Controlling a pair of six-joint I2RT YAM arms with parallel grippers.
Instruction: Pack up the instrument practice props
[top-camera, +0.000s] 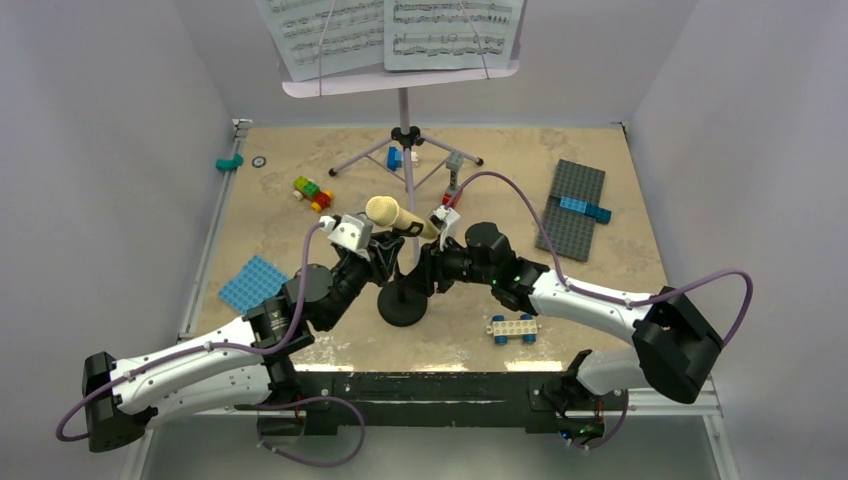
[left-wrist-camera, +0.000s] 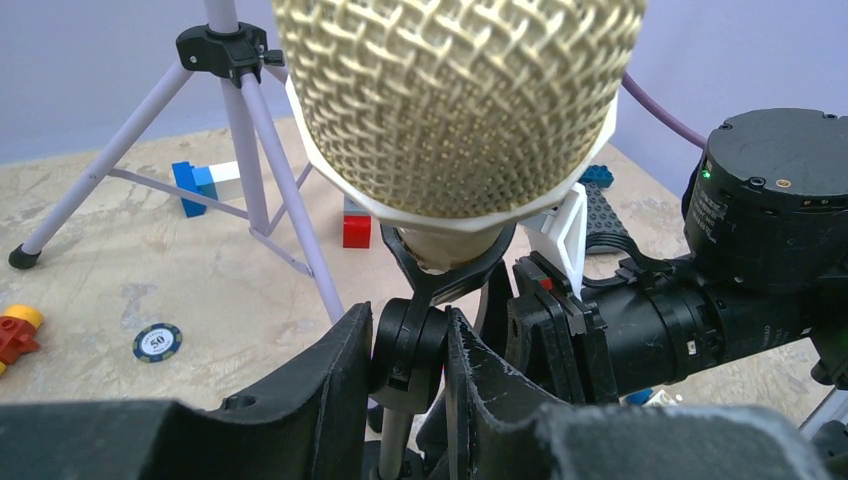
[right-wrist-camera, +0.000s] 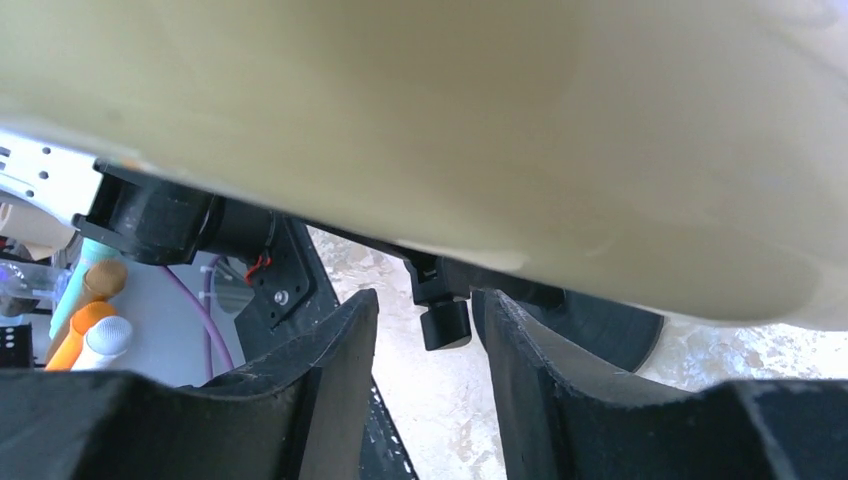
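Note:
The cream-yellow microphone (top-camera: 395, 215) sits tilted in the clip of the black mic stand, whose round base (top-camera: 402, 305) rests at the table's near middle. My left gripper (top-camera: 385, 262) is shut on the stand's black swivel joint (left-wrist-camera: 410, 345), just under the mesh head (left-wrist-camera: 455, 100). My right gripper (top-camera: 428, 268) is open beneath the microphone body (right-wrist-camera: 450, 130); a small black knob (right-wrist-camera: 445, 322) hangs between its fingers without touching them. The lilac music stand (top-camera: 404, 110) stands at the back on its tripod, holding two white sheet-music pages (top-camera: 330, 35).
Coloured bricks (top-camera: 312, 192) lie left of the tripod. A blue baseplate (top-camera: 253, 283) is at near left, a grey baseplate (top-camera: 572, 208) at right. A white brick car (top-camera: 513, 327) sits by the right arm. A poker chip (left-wrist-camera: 157, 342) and a teal piece (top-camera: 229, 162) lie far left.

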